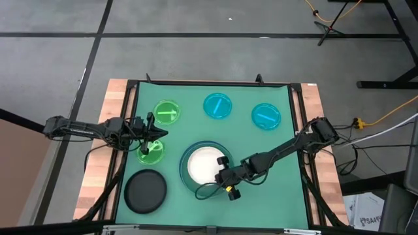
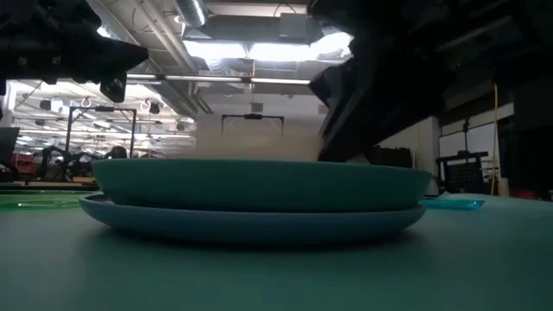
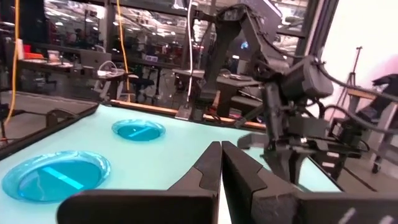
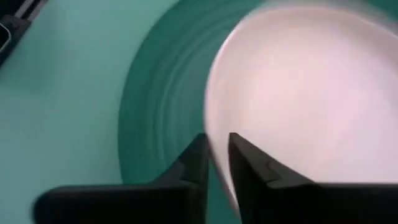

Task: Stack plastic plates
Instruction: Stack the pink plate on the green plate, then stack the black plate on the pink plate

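The white plate point(image 1: 201, 166) lies inside the large teal-green plate point(image 1: 185, 155). In the low view the teal-green plate point(image 2: 259, 186) sits on the blue plate point(image 2: 259, 226) and hides the white one. My right gripper point(image 1: 223, 162) is shut on the white plate's rim. My left gripper point(image 1: 155, 137) hovers shut over a small bright green plate point(image 1: 151, 154) and touches nothing. The other green plate point(image 1: 166, 111), two cyan plates point(image 1: 217, 106) point(image 1: 266, 116) and the black plate point(image 1: 145, 190) lie flat on the mat. My right gripper point(image 4: 217, 152) pinches the white plate's rim point(image 4: 217, 134) on the side toward the table's right, one finger on each face of the rim. The fingers come slanting down from the right. The rest of the plate lies over the teal-green plate point(image 4: 161, 99); whether it is lifted, I cannot tell.
A green mat point(image 1: 274, 189) covers the table between wooden side strips. The cyan plates point(image 3: 56, 174) point(image 3: 138, 129) lie toward the far edge. There is bare mat at the near right. The right arm point(image 3: 292, 93) crosses the mat's right half.
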